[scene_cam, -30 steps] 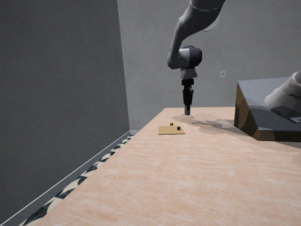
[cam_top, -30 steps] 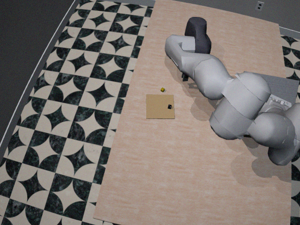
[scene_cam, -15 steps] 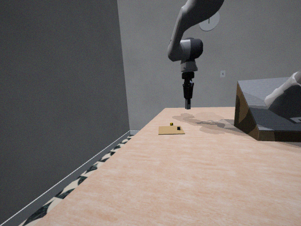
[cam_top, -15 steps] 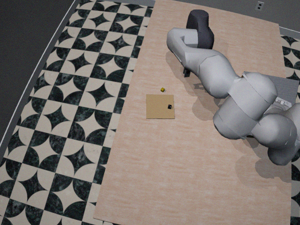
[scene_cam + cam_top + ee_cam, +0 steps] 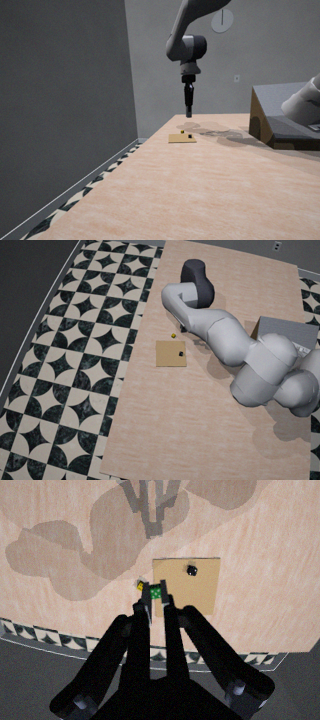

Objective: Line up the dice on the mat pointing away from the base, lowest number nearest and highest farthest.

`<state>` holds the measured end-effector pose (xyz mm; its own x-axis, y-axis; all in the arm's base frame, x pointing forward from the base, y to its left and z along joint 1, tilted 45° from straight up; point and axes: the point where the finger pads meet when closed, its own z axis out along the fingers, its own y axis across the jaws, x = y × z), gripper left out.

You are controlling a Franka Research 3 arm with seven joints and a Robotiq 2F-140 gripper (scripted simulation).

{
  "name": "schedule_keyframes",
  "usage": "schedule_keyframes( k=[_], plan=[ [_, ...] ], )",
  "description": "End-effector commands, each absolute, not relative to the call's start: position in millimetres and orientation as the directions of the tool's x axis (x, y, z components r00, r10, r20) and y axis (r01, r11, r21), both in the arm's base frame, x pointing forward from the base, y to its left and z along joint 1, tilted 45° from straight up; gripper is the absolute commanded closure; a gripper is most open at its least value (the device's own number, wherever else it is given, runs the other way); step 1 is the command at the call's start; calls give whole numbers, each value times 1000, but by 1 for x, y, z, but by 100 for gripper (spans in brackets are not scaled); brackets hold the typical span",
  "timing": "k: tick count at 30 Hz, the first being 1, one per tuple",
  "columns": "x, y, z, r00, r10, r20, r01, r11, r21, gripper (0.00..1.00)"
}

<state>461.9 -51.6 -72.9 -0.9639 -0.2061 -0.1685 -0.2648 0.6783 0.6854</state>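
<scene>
The gripper point(image 5: 156, 602) is pinching a small green die point(image 5: 156, 592) between its fingertips, the jaws standing nearly closed with only the die's width between them. It is hanging high above the table point(image 5: 206, 193), pointing straight down, as the exterior view shows.

Just beyond the jaws in the wrist view, the tan mat point(image 5: 200, 596) is lying flat, and a black die point(image 5: 191, 570) is sitting on it near its far edge. Just left of the fingertips, a yellow die point(image 5: 140, 583) is resting on the bare table, off the mat. From above, the yellow die point(image 5: 173, 335) is lying just beyond the mat's point(image 5: 168, 356) edge toward the arm's dark wrist, while the black die point(image 5: 181, 353) is sitting close to the mat's edge nearest the base side.

Judging ahead, the risks are these: the die is tiny and held by the tips only, so a quick descent could be shaking it loose or twisting it; releasing from any height would be letting it tumble onto a different face. With the black die so near the edge, room for a line is tight on that side. The pips are too small to read, so the order cannot be told.
</scene>
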Motion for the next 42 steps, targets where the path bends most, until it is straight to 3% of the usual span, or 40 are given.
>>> schedule_keyframes(
  k=[1, 14, 42],
  plan=[
    [467, -47, -66, -994, -96, -48, -102, 701, 706, 93],
    [504, 0, -23, -999, -4, 47, 31, 703, 710, 93],
    [502, 26, -49, -999, -4, 47, 31, 703, 710, 93]
  ],
)
